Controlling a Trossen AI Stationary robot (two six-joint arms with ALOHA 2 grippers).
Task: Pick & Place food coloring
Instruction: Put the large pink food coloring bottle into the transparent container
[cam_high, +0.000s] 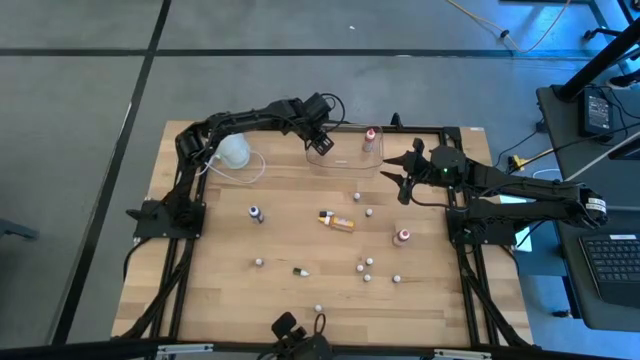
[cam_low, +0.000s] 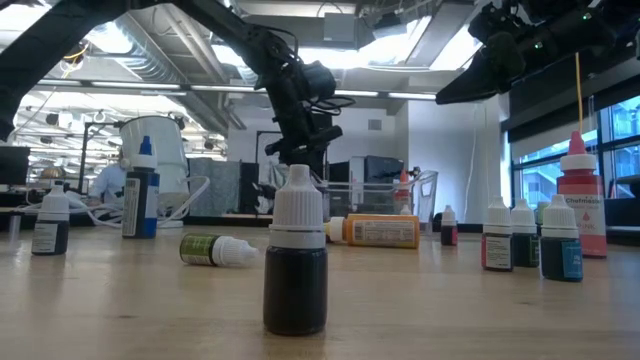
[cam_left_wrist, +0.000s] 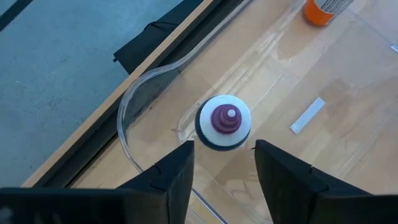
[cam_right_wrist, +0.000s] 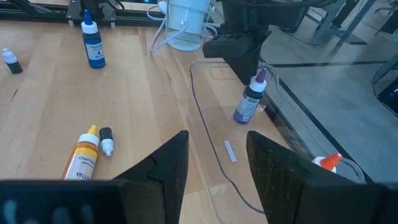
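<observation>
Food coloring bottles lie scattered over the wooden table, largest things first: the clear tub sits at the table's 12 o'clock edge, with the white cup at about 10 o'clock. Inside the tub a purple bottle stands upright at its 9 o'clock end and a red bottle at its 3 o'clock end. The left gripper hangs directly above the purple bottle, fingers spread wider than the cap and holding nothing. The right gripper hovers at the tub's 4 o'clock corner, fingers apart and empty. Near the table's center an orange-yellow bottle lies on its side; a blue bottle stands at 9 o'clock, a pink one at 3 o'clock.
</observation>
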